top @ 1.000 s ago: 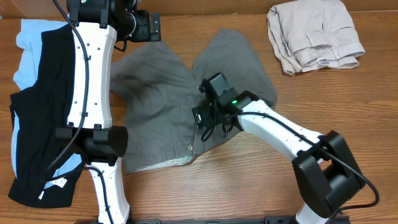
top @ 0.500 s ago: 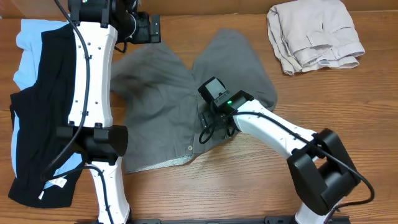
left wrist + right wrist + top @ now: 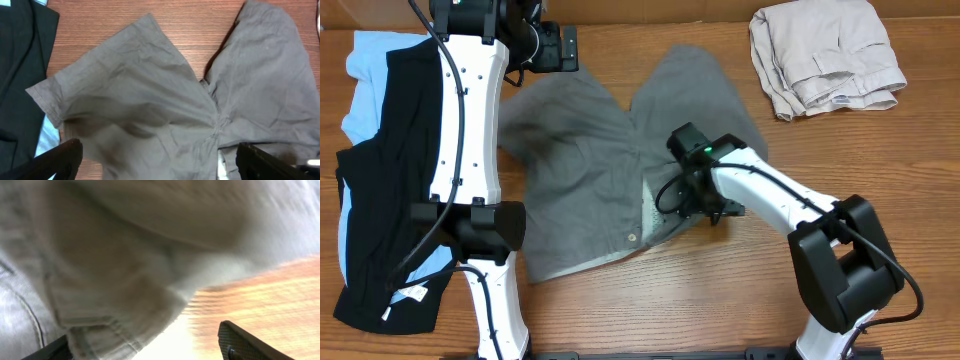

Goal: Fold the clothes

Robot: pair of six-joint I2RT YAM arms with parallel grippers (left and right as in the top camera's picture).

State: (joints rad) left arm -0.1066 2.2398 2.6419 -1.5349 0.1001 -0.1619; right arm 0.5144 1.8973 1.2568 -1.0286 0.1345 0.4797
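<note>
The grey-brown shorts (image 3: 580, 170) lie spread on the wooden table, legs pointing to the far side and waistband near me. The pale button (image 3: 632, 238) and a strip of pale lining (image 3: 650, 215) show at the waist. My right gripper (image 3: 712, 212) is low at the right end of the waistband. In the right wrist view its jaws (image 3: 150, 347) are open, with the shorts' hem (image 3: 125, 255) lying between them, blurred. My left gripper (image 3: 560, 47) hangs high over the far left leg. Its jaws (image 3: 160, 160) are open and empty above the shorts (image 3: 150, 90).
Paler beige trousers (image 3: 825, 55) lie folded at the far right. A black garment (image 3: 390, 170) lies over a light-blue one (image 3: 365, 70) along the left edge; both show in the left wrist view (image 3: 20, 60). Bare wood (image 3: 720, 300) runs along the front.
My right gripper has moved right and slightly nearer along the waistband. The waist has shifted with it and more pale lining now shows. The left arm has not moved.
</note>
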